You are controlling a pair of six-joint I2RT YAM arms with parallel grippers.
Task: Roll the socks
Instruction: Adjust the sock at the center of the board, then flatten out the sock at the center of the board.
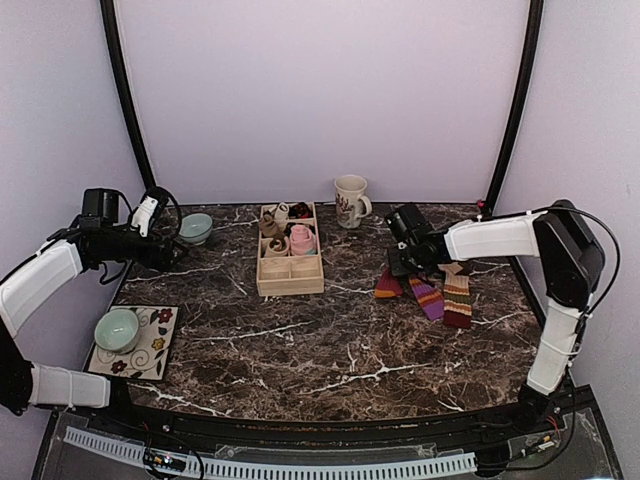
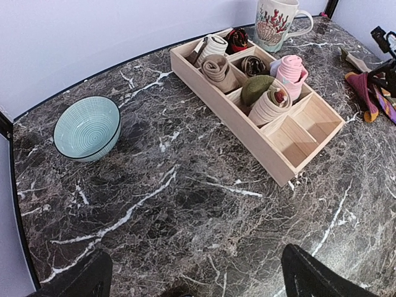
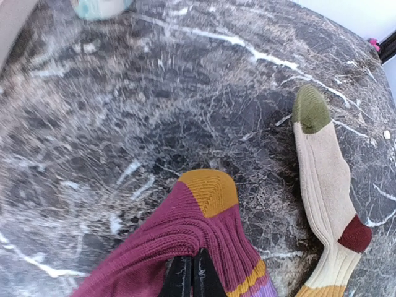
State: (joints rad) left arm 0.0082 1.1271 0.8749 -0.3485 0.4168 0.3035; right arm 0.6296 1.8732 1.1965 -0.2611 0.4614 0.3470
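My right gripper is shut on a striped maroon sock with an orange toe, pinching its fabric just above the marble table. In the top view this gripper is at the right, over the striped socks. A beige sock with a green toe and a reddish-brown heel lies flat to the right of the held one. My left gripper is open and empty, hovering over bare marble at the far left, far from the socks.
A wooden divided tray with several rolled bundles stands at the back middle, also in the left wrist view. A mug stands to the right of it. A teal bowl is at the back left. Another bowl sits on a floral mat.
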